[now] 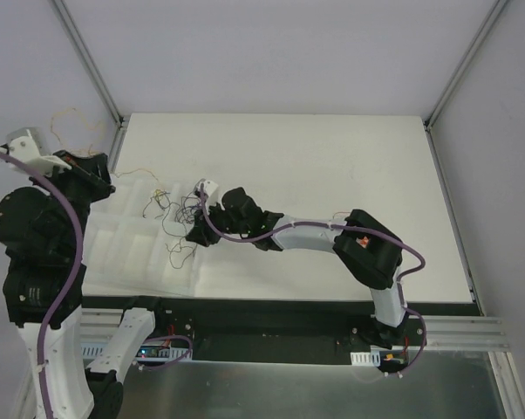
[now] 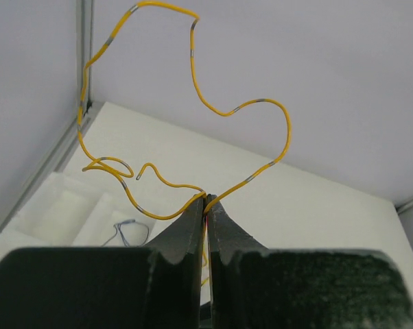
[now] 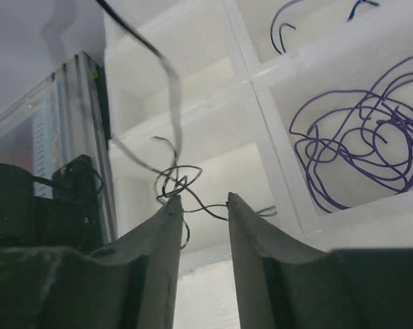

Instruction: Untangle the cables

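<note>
White table, grey walls; left claw pinches yellow cable; right claw parted.

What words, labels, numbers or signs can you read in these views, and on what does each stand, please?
None can be read. The orange patch on the right arm and the white strip on the base rail are too small to make out. The wrist views show no writing.
</note>
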Motion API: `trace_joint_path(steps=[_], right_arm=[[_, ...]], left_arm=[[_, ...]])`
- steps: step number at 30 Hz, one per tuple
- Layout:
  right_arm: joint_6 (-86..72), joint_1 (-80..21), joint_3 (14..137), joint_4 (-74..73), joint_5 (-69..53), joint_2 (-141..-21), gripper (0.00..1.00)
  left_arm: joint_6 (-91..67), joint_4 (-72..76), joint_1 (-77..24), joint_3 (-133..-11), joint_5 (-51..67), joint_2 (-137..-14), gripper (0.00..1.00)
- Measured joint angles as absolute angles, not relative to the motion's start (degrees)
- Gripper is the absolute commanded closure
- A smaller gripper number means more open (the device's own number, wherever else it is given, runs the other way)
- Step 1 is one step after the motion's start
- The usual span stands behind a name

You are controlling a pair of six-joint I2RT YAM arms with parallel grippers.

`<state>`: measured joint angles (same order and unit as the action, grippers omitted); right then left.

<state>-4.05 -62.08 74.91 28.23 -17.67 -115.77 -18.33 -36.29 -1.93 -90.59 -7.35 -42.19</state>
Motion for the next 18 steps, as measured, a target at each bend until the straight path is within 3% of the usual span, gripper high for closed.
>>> trace_joint_path(steps=[3, 10, 14, 18], right_arm=[[-3.3, -61.8, 74.7, 26.3, -18.9, -112.1, 0.42], [0.1, -59.4, 76.5, 19.2, -20.0, -106.7, 0.24], [1.5, -58.8, 77.6, 17.4, -20.4, -106.3, 0.23], [0.8, -58.8, 81.3, 16.6, -22.5, -107.6, 0.30]], left_arm=[[-18.6, -36.8, -1.9, -85.0, -6.3, -41.5, 1.00], [-18.5, -37.5, -1.9, -80.0, -6.0, -38.8, 1.00], [-18.5, -37.5, -1.9, -80.0, -5.5, -38.2, 1.00], [-18.5, -37.5, -1.9, -80.0, -4.8, -38.2, 1.00]])
